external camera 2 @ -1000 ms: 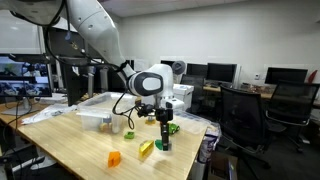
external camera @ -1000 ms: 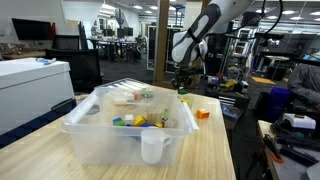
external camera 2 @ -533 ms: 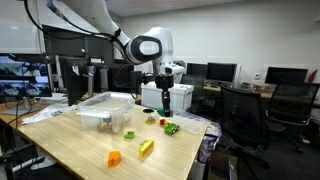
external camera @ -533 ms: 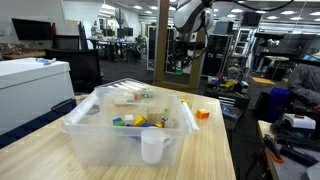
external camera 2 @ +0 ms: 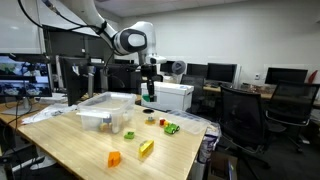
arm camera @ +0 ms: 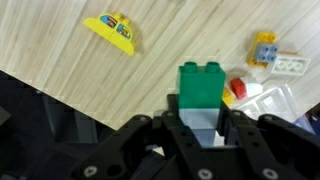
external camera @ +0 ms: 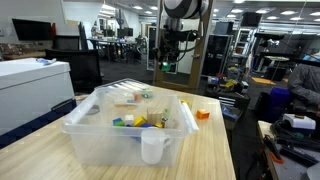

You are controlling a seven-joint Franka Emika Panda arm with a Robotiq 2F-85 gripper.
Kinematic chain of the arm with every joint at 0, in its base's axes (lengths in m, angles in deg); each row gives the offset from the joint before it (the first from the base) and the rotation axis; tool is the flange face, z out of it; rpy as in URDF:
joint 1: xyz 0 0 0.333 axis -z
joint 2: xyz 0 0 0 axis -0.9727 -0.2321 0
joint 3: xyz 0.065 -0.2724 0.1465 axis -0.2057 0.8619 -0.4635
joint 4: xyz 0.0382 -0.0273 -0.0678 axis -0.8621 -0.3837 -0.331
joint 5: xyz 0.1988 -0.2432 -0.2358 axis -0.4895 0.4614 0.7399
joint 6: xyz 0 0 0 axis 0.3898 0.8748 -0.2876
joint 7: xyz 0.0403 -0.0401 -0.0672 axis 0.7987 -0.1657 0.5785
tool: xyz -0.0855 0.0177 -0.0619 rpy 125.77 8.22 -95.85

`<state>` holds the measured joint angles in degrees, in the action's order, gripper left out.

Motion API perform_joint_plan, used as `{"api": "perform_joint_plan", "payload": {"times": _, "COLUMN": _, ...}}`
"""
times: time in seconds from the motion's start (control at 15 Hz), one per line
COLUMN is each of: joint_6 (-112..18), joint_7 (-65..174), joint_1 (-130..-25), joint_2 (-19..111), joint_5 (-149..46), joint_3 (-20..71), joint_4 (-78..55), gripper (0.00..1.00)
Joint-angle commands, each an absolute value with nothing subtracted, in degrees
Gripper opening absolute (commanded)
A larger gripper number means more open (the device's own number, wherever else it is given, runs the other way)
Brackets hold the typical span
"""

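Note:
My gripper (arm camera: 198, 122) is shut on a green toy block (arm camera: 200, 84) with a pale grey lower part, which sticks out past the fingertips. Both exterior views show the gripper (external camera: 168, 60) (external camera 2: 148, 90) hanging high above the wooden table with the green block (external camera: 167, 68) (external camera 2: 148, 98) in it. It is up beyond the far end of a clear plastic bin (external camera: 92, 140) (external camera 2: 95, 101) that holds several coloured toy pieces. In the wrist view, far below, lie a yellow piece (arm camera: 113, 30), a yellow and blue piece (arm camera: 264, 48), a white brick (arm camera: 290, 65) and a red piece (arm camera: 237, 88).
A white cup (external camera: 152, 146) stands against the bin's near wall. An orange piece (external camera: 203, 114) lies beside the bin. On the table lie an orange block (external camera 2: 114, 158), a yellow block (external camera 2: 147, 148) and a green piece (external camera 2: 171, 127). Office chairs (external camera 2: 243, 112) and desks surround the table.
The arm has risen from the tabletop with the green block held in the gripper and has swung over towards the bin. The jaws stayed shut throughout.

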<state>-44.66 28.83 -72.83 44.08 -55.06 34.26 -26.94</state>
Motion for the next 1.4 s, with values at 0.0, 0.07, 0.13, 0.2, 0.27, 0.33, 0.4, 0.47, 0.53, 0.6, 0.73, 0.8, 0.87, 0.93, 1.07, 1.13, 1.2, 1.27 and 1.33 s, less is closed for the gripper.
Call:
{"api": "perform_joint_plan", "payload": {"times": 0.0, "joint_6": -45.35, "joint_7": 26.87, "joint_1": -77.13, "joint_2": 46.49, "joint_5": -50.48, "joint_3": 32.39, "joint_4": -31.97, "gripper": 0.11}}
{"api": "perform_joint_plan", "payload": {"times": 0.07, "joint_6": -45.71, "joint_7": 26.6, "joint_1": -78.55, "joint_2": 46.72, "joint_5": -49.29, "joint_3": 31.66, "joint_4": -33.12, "gripper": 0.11}}
{"api": "perform_joint_plan", "payload": {"times": 0.13, "joint_6": -46.01, "joint_7": 26.19, "joint_1": -80.1, "joint_2": 46.91, "joint_5": -47.72, "joint_3": 30.92, "joint_4": -34.27, "gripper": 0.11}}
{"api": "perform_joint_plan", "payload": {"times": 0.2, "joint_6": -46.29, "joint_7": 25.91, "joint_1": -81.2, "joint_2": 47.21, "joint_5": -46.53, "joint_3": 30.36, "joint_4": -35.13, "gripper": 0.11}}
{"api": "perform_joint_plan", "payload": {"times": 0.27, "joint_6": -46.43, "joint_7": 25.55, "joint_1": -82.31, "joint_2": 47.55, "joint_5": -45.34, "joint_3": 29.73, "joint_4": -35.94, "gripper": 0.11}}
{"api": "perform_joint_plan", "payload": {"times": 0.33, "joint_6": -46.73, "joint_7": 25.68, "joint_1": -82.94, "joint_2": 47.94, "joint_5": -44.52, "joint_3": 29.27, "joint_4": -36.62, "gripper": 0.11}}
{"api": "perform_joint_plan", "payload": {"times": 0.4, "joint_6": -47.07, "joint_7": 25.54, "joint_1": -83.58, "joint_2": 48.26, "joint_5": -43.76, "joint_3": 28.84, "joint_4": -37.17, "gripper": 0.11}}
{"api": "perform_joint_plan", "payload": {"times": 0.47, "joint_6": -47.21, "joint_7": 25.73, "joint_1": -83.95, "joint_2": 48.53, "joint_5": -43.32, "joint_3": 28.49, "joint_4": -37.54, "gripper": 0.11}}
{"api": "perform_joint_plan", "payload": {"times": 0.53, "joint_6": -47.26, "joint_7": 25.96, "joint_1": -84.13, "joint_2": 48.8, "joint_5": -43.07, "joint_3": 28.16, "joint_4": -37.81, "gripper": 0.11}}
{"api": "perform_joint_plan", "payload": {"times": 0.6, "joint_6": -47.25, "joint_7": 26.02, "joint_1": -84.26, "joint_2": 49.11, "joint_5": -42.88, "joint_3": 27.85, "joint_4": -38.06, "gripper": 0.11}}
{"api": "perform_joint_plan", "payload": {"times": 0.73, "joint_6": -47.66, "joint_7": 26.32, "joint_1": -84.39, "joint_2": 49.91, "joint_5": -42.43, "joint_3": 27.27, "joint_4": -38.81, "gripper": 0.11}}
{"api": "perform_joint_plan", "payload": {"times": 0.8, "joint_6": -47.81, "joint_7": 26.21, "joint_1": -84.45, "joint_2": 50.24, "joint_5": -41.92, "joint_3": 27.06, "joint_4": -39.17, "gripper": 0.11}}
{"api": "perform_joint_plan", "payload": {"times": 0.87, "joint_6": -48.21, "joint_7": 25.87, "joint_1": -84.74, "joint_2": 50.68, "joint_5": -40.85, "joint_3": 26.87, "joint_4": -39.89, "gripper": 0.11}}
{"api": "perform_joint_plan", "payload": {"times": 0.93, "joint_6": -48.77, "joint_7": 25.51, "joint_1": -85.19, "joint_2": 51.19, "joint_5": -39.29, "joint_3": 26.57, "joint_4": -41.1, "gripper": 0.11}}
{"api": "perform_joint_plan", "payload": {"times": 1.07, "joint_6": -50.13, "joint_7": 25.25, "joint_1": -85.9, "joint_2": 52.09, "joint_5": -36.43, "joint_3": 25.91, "joint_4": -43.61, "gripper": 0.11}}
{"api": "perform_joint_plan", "payload": {"times": 1.13, "joint_6": -50.83, "joint_7": 25.06, "joint_1": -86.41, "joint_2": 52.47, "joint_5": -34.64, "joint_3": 25.6, "joint_4": -45.28, "gripper": 0.11}}
{"api": "perform_joint_plan", "payload": {"times": 1.2, "joint_6": -51.33, "joint_7": 24.92, "joint_1": -86.76, "joint_2": 52.73, "joint_5": -33.11, "joint_3": 25.32, "joint_4": -46.43, "gripper": 0.11}}
{"api": "perform_joint_plan", "payload": {"times": 1.27, "joint_6": -51.79, "joint_7": 24.93, "joint_1": -86.95, "joint_2": 52.94, "joint_5": -32.08, "joint_3": 24.95, "joint_4": -47.52, "gripper": 0.11}}
{"api": "perform_joint_plan", "payload": {"times": 1.33, "joint_6": -52.18, "joint_7": 24.7, "joint_1": -87.21, "joint_2": 53.05, "joint_5": -31.12, "joint_3": 24.72, "joint_4": -48.33, "gripper": 0.11}}
